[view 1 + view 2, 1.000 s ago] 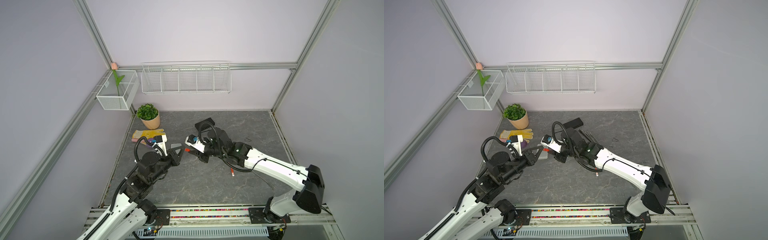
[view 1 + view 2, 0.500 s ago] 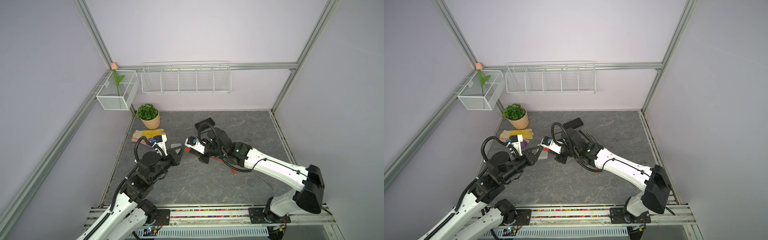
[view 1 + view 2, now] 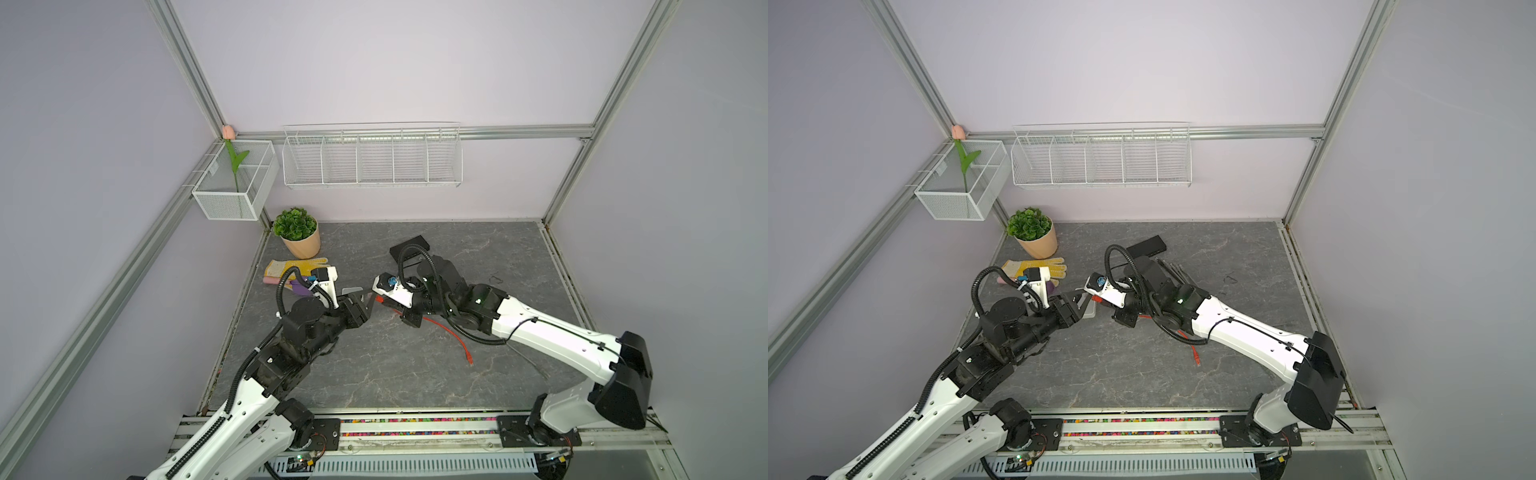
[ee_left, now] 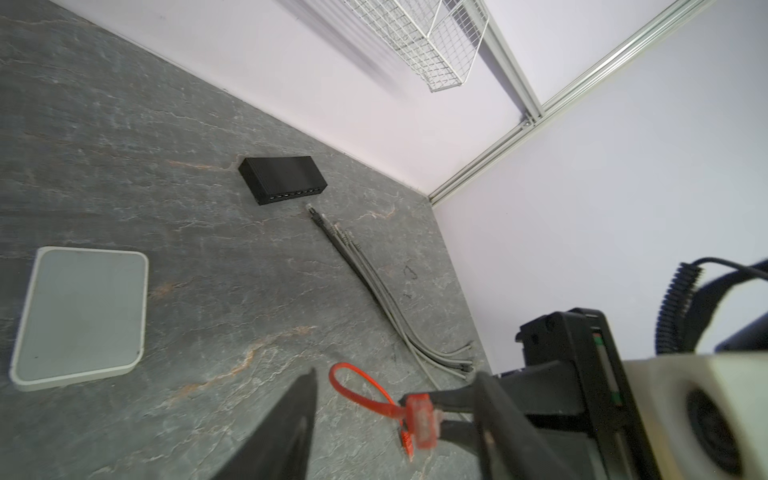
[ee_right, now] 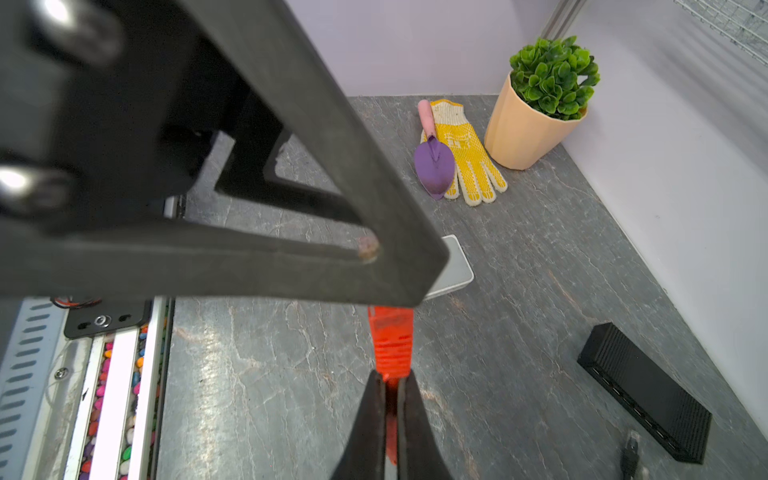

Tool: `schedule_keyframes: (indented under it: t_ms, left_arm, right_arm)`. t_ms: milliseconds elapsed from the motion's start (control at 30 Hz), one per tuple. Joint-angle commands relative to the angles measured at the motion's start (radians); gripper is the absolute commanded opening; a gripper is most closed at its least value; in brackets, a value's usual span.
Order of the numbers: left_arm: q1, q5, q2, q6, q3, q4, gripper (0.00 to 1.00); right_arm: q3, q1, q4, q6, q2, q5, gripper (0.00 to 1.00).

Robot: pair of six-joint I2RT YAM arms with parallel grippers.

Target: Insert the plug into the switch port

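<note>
I see right gripper (image 5: 389, 378) pinching orange cable (image 4: 357, 386) just behind plug (image 5: 390, 332), left gripper (image 4: 397, 376) spread, plug between its jaws, black switch (image 4: 282, 178) well apart

Grey stone-look tabletop (image 3: 374, 374), holds: white flat box (image 4: 83, 316) under L gripper (image 3: 368, 301) jaws; glove (image 5: 469, 158) w/ trowel (image 5: 434, 166), pot plant (image 5: 536, 112) beyond them; black switch (image 4: 282, 178), grey cables (image 4: 374, 286) behind R gripper (image 5: 392, 376) jaws; red cable (image 3: 461, 345) loose end nearer R arm's base.

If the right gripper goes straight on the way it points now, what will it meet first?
Most likely the left gripper: its dark finger crosses just ahead of the red plug held by the right gripper. Depth is unclear.
</note>
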Motion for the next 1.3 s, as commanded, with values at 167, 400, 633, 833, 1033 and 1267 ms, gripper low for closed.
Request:
schedule_keyframes:
  t_ms: [167,400,633,833,1033,1267]
  left_arm:
    - [0.307,0.092,0.119,0.111,0.047,-0.035,0.66]
    - [0.517,0.256,0.525,0.176,0.025,0.101,0.66]
    - [0.517,0.293,0.782,0.227,0.128,0.102,0.65]
    - [0.516,0.302,0.881,0.240,0.182,0.112,0.63]
    - [0.507,0.275,0.972,0.276,0.236,0.074,0.60]
    - [0.492,0.228,1.036,0.295,0.260,0.068,0.58]
  right_arm:
    - [0.063,-0.063,-0.212,-0.049,0.011,0.139,0.07]
    - [0.132,-0.090,-0.353,-0.057,0.123,0.161,0.07]
    - [0.148,-0.109,-0.379,-0.043,0.222,0.176,0.07]
    - [0.139,-0.133,-0.361,-0.038,0.265,0.172,0.06]
    - [0.153,-0.152,-0.378,-0.038,0.300,0.174,0.07]
    - [0.151,-0.156,-0.381,-0.030,0.321,0.161,0.07]
